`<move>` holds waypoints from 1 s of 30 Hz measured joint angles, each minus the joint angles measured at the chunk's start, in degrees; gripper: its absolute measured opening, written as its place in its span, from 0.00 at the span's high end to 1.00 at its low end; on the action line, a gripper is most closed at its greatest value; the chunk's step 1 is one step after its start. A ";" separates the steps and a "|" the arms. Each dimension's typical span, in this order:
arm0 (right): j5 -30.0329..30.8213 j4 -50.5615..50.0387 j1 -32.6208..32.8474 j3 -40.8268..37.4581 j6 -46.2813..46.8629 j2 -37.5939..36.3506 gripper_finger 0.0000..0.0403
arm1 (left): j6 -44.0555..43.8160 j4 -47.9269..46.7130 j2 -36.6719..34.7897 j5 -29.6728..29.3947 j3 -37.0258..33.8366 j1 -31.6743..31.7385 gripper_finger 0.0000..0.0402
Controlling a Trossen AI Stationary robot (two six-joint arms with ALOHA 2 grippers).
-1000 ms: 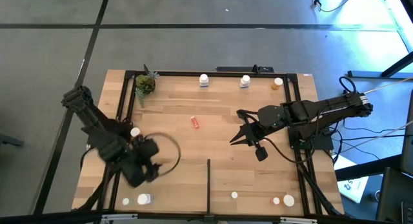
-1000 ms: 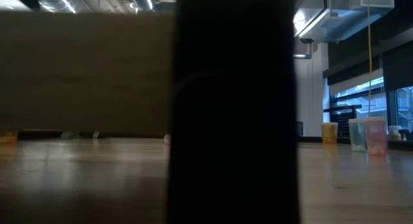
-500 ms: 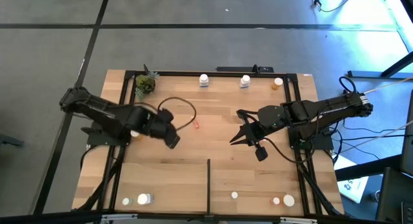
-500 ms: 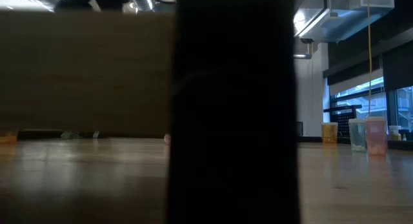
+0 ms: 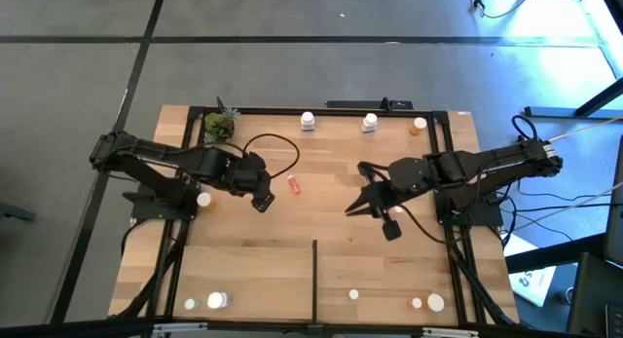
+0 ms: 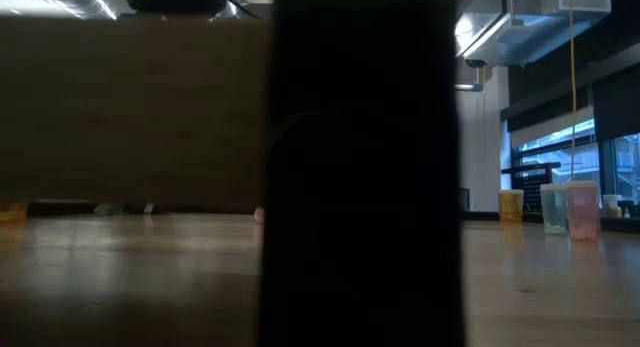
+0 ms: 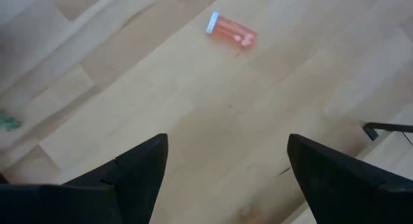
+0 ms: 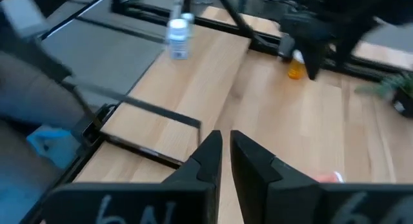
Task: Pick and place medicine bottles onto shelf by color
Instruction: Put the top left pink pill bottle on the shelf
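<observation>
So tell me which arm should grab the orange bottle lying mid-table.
Left. The left gripper is open beside the orange bottle, which shows ahead in its wrist view. The right gripper is shut, farther away.

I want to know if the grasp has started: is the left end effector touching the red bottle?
Apart. The left wrist view shows bare wood between the open left end effector and the lying red bottle.

Shelf (image 5: 321, 221) is light wood planks with a black metal frame. One orange bottle (image 5: 295, 185) with a white cap lies mid-table, white bottles (image 5: 308, 121) sit along the far edge, and the little plant (image 5: 219, 127) is green.
</observation>
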 joint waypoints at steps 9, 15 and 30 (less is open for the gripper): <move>12.29 0.73 -1.59 0.00 10.43 0.00 0.91 | 1.40 3.20 1.36 -0.04 0.00 0.75 0.23; 12.88 0.59 -2.53 0.00 14.13 0.00 0.91 | -0.69 8.33 5.10 -5.90 0.00 -0.28 0.22; 14.61 -4.87 -2.53 0.00 16.05 0.00 0.91 | -4.46 14.43 17.62 -6.22 -0.02 7.48 0.22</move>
